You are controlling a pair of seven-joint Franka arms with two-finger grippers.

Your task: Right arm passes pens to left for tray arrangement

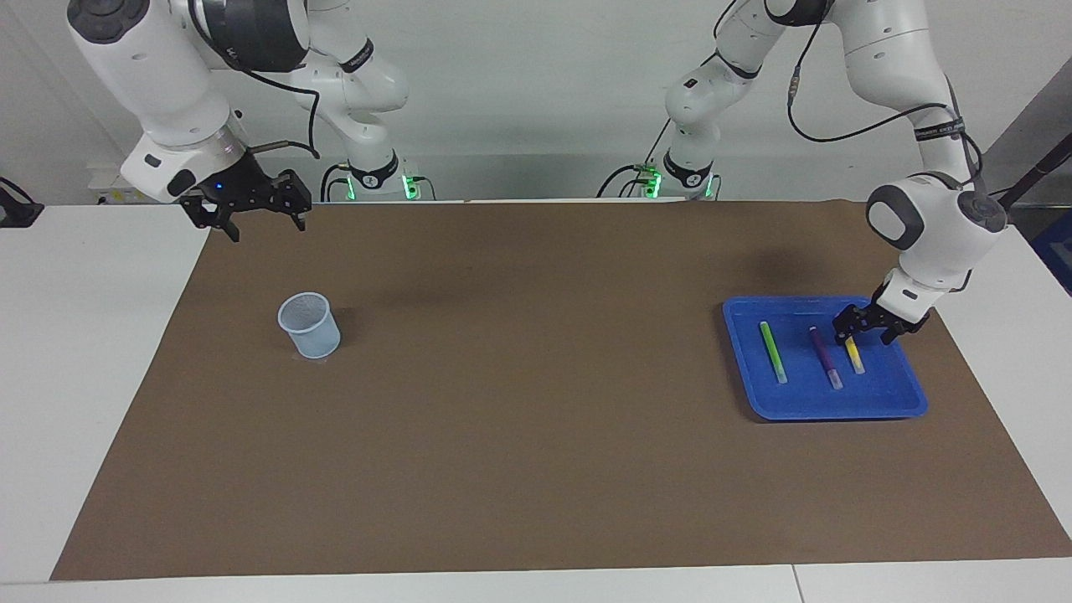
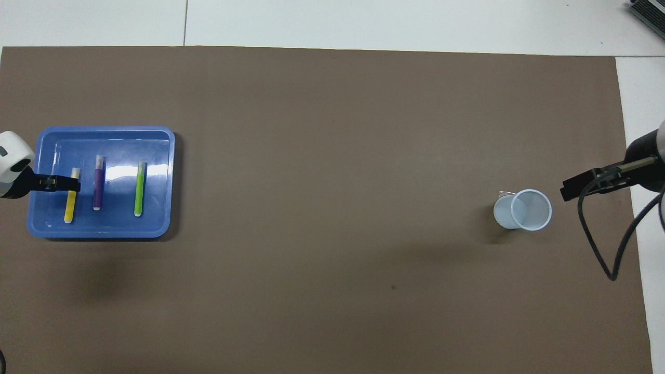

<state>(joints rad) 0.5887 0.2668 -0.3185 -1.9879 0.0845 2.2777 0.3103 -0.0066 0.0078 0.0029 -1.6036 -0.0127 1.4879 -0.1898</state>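
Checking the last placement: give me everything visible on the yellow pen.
The yellow pen is a short slim marker, yellow barrel with a whitish end that points away from the robots. It looks like plastic. It lies flat on the floor of the blue tray, roughly parallel to the purple pen beside it and apart from it, nearest the tray's edge at the left arm's end of the table. The left gripper, open, is over the half nearer its whitish end; nothing grips it.

A pale-blue mesh cup (image 1: 309, 325) stands upright on the brown mat (image 1: 536, 435).
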